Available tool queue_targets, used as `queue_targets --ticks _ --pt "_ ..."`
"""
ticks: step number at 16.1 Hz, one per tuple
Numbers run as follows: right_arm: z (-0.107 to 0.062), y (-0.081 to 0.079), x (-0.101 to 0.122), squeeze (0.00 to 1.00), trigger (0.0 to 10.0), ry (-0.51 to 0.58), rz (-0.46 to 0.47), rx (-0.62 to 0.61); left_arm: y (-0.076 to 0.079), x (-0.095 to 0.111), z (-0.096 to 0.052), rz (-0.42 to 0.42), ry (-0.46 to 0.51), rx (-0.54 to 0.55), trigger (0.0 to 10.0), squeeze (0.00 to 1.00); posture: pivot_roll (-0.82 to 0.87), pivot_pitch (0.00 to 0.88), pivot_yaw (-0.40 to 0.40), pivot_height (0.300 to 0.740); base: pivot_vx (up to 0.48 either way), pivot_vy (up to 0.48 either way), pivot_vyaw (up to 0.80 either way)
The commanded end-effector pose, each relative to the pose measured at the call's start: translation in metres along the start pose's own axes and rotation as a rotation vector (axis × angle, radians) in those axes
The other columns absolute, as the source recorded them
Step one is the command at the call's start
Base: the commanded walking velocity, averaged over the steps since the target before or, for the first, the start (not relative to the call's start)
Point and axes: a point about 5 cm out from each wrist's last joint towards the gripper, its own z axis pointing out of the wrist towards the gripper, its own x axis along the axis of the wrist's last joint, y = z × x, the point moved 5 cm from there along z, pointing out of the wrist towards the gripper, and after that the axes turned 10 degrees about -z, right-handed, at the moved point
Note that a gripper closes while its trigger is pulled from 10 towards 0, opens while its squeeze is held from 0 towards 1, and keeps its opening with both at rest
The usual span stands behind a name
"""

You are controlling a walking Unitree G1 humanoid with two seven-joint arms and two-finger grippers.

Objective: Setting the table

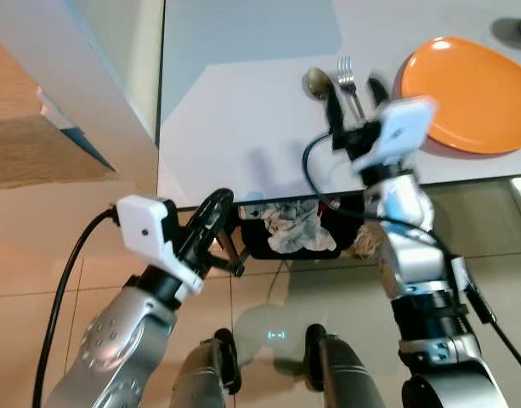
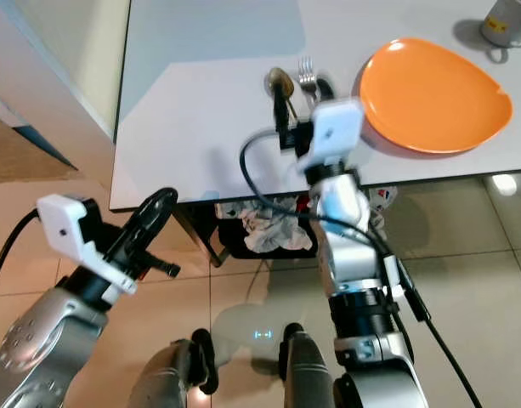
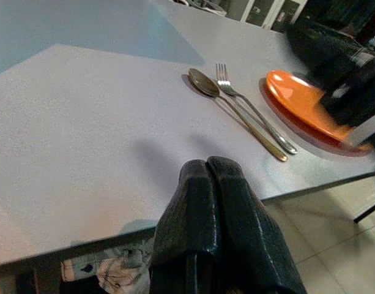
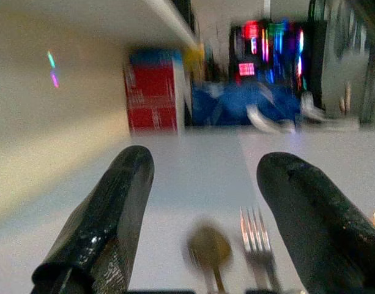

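Upper centre, the right gripper (image 1: 355,95), fingers spread, hovers over the spoon (image 1: 318,82) and fork (image 1: 348,78) on the bench (image 1: 243,127); left gripper (image 1: 211,217) pressed together.

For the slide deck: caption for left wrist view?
Shut left gripper faces spoon, fork and orange plate on the table.

One spoon (image 3: 207,85), one fork (image 3: 227,86), one orange plate (image 1: 468,92), one mug (image 2: 508,20), one table (image 1: 235,119).
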Motion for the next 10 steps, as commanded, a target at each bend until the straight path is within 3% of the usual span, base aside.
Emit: queue_targets --ticks 1,3,4,5,7,10 --pt "-0.001 -0.008 0.011 0.00 10.0 0.023 0.032 0.025 -0.006 -0.004 -0.001 0.015 -0.013 0.017 10.0 0.00 -0.04 0.295 0.054 0.740 0.000 0.000 0.00" --pt "-0.018 -0.034 0.004 0.00 10.0 -0.022 0.111 0.161 -0.018 -0.003 0.006 0.040 -0.008 0.068 10.0 0.00 -0.05 0.265 0.043 0.740 0.000 0.000 0.00" --pt "-0.022 -0.038 0.000 0.00 10.0 -0.044 0.135 0.185 -0.021 -0.004 0.008 0.040 -0.008 0.079 10.0 0.00 -0.05 0.260 0.041 0.740 0.000 0.000 0.00" --pt "-0.040 -0.053 -0.011 0.00 10.0 -0.113 0.207 0.264 -0.032 -0.007 0.011 0.056 -0.023 0.126 10.0 0.00 -0.06 0.233 0.032 0.740 0.000 0.000 0.00" --pt "-0.062 -0.066 -0.022 0.00 10.0 -0.190 0.256 0.323 -0.042 -0.008 0.013 0.079 -0.030 0.154 10.0 0.00 -0.06 0.203 0.022 0.740 0.000 0.480 0.00" --pt "-0.077 -0.075 -0.042 0.00 10.0 -0.281 0.295 0.345 -0.053 -0.011 0.012 0.134 -0.025 0.185 10.0 0.00 -0.05 0.157 0.006 0.740 0.000 0.480 0.00"
